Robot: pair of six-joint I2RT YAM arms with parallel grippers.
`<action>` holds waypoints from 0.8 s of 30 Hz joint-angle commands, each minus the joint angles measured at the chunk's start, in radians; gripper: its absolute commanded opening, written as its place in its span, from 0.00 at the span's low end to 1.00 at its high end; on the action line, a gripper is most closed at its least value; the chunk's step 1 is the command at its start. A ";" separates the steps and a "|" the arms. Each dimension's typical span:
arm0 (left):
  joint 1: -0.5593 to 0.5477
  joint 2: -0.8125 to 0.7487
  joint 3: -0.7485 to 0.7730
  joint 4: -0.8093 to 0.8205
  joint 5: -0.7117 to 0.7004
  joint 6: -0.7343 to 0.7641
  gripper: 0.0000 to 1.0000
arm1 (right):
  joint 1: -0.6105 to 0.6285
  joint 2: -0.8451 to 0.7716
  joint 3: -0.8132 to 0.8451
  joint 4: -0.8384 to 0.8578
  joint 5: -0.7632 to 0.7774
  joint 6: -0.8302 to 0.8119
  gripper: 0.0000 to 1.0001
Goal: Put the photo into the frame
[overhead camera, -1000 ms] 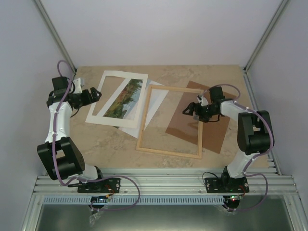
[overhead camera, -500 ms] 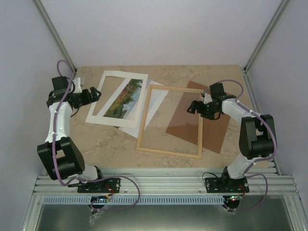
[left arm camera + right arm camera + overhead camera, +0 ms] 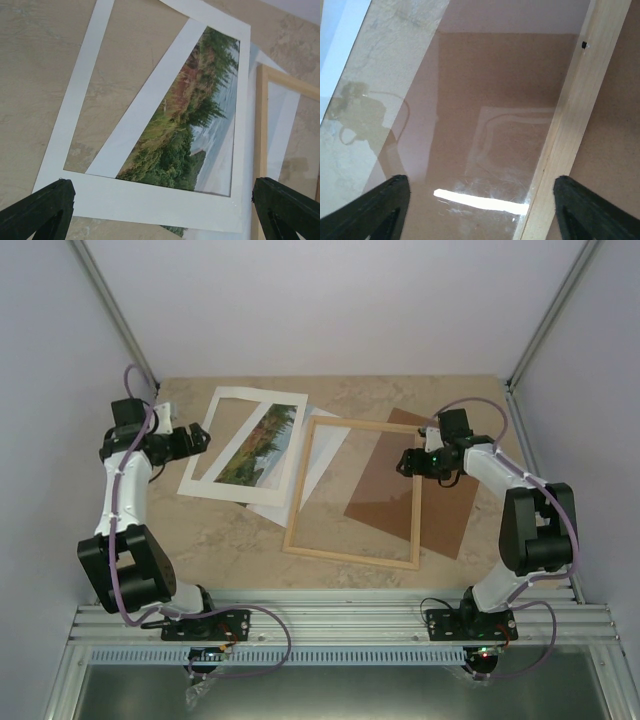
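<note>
The photo (image 3: 262, 443), a landscape print, lies at the back left under a white mat (image 3: 230, 491) and shows slanted through its window. In the left wrist view the photo (image 3: 192, 130) fills the mat's right half. The light wooden frame (image 3: 350, 557) lies flat at the middle with glass in it. My left gripper (image 3: 200, 438) is open and empty, high beside the mat's left edge; in its own view the gripper (image 3: 160, 215) hangs over the mat's near border. My right gripper (image 3: 405, 462) is open and empty over the frame's right slat (image 3: 570, 125), which runs between its fingers (image 3: 375, 210).
A brown fibreboard panel (image 3: 445, 510) lies under the frame's right side and reaches out to the right. The photo's pale part and white border lie under the mat and the frame's left slat. Enclosure walls and posts stand at left, right and back.
My right gripper has drawn back to the right, from over the frame's glass to its right slat. The left arm has hardly moved. Photo, mat and frame lie as before.
</note>
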 commanded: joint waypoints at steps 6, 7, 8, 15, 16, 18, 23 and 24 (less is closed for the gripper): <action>-0.095 -0.003 -0.061 -0.025 -0.110 0.163 0.99 | -0.010 -0.019 -0.063 0.077 0.062 -0.133 0.69; -0.108 -0.002 -0.072 -0.023 -0.112 0.175 0.99 | -0.010 -0.015 -0.072 0.086 0.071 -0.136 0.68; -0.121 -0.001 -0.084 -0.023 -0.115 0.189 1.00 | -0.011 -0.011 -0.078 0.094 0.076 -0.136 0.67; -0.252 0.007 -0.159 -0.035 -0.170 0.309 0.99 | -0.024 0.023 -0.115 0.139 0.076 -0.106 0.58; -0.264 0.012 -0.169 -0.036 -0.174 0.322 0.99 | -0.027 0.032 -0.116 0.145 0.076 -0.102 0.58; -0.279 0.020 -0.178 -0.035 -0.184 0.339 0.99 | -0.031 0.051 -0.118 0.154 0.079 -0.098 0.57; -0.284 0.052 -0.178 0.007 -0.229 0.338 0.98 | -0.050 0.096 -0.103 0.165 0.116 -0.098 0.52; -0.284 0.066 -0.172 0.013 -0.237 0.338 0.97 | -0.059 0.106 -0.099 0.164 0.121 -0.097 0.50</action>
